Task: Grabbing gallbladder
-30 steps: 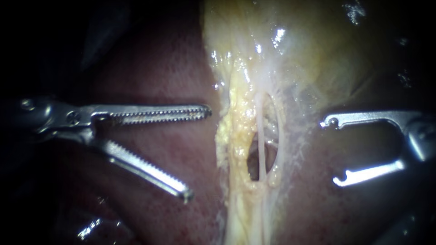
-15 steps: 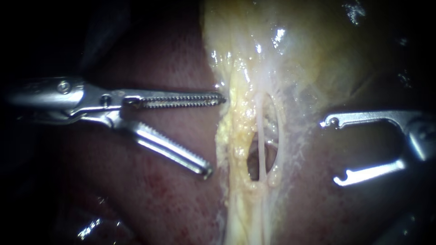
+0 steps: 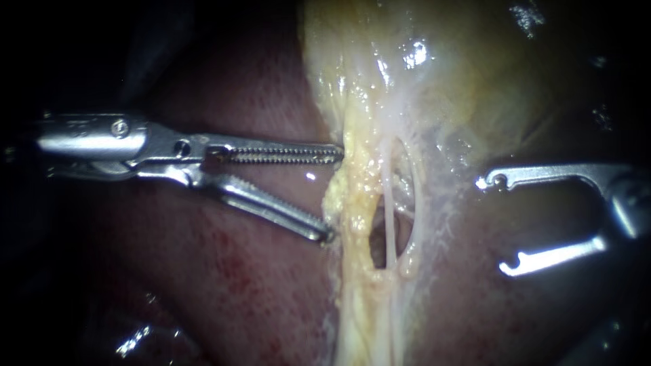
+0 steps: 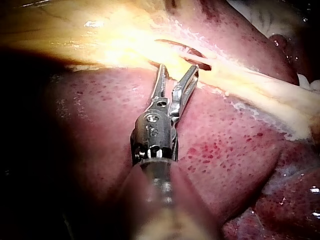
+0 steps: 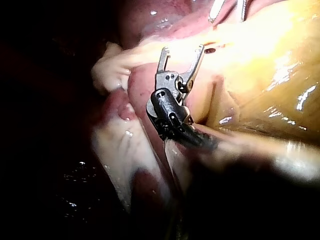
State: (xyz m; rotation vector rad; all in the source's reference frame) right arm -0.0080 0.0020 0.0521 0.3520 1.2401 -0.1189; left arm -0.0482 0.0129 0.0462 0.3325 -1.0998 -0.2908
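The yellowish gallbladder (image 3: pixel 447 74) narrows downward into a fatty strip (image 3: pixel 356 203) over the red-brown liver (image 3: pixel 230 285). Thin pale tubes (image 3: pixel 390 224) cross a dark window in that strip. My left instrument (image 3: pixel 333 195) has serrated jaws standing open, both tips at the strip's left edge, with a small yellow bulge of tissue between them. In the left wrist view the left instrument (image 4: pixel 177 75) shows the same gap, its tips against the pale tissue. My right instrument (image 3: pixel 495 226) holds its slender hooked jaws wide open to the right of the strip, gripping nothing; the right instrument (image 5: pixel 182 50) looks the same in its wrist view.
Liver surface with red speckles (image 4: pixel 220 150) lies under and beside the left shaft. Wet pale folds of tissue (image 5: pixel 115 65) sit beside the right instrument. The other instrument's jaw tips (image 5: pixel 230 10) show far ahead in the right wrist view.
My left instrument has moved right to the edge of the fatty strip, and its jaws have narrowed. The right instrument has stayed where it was.
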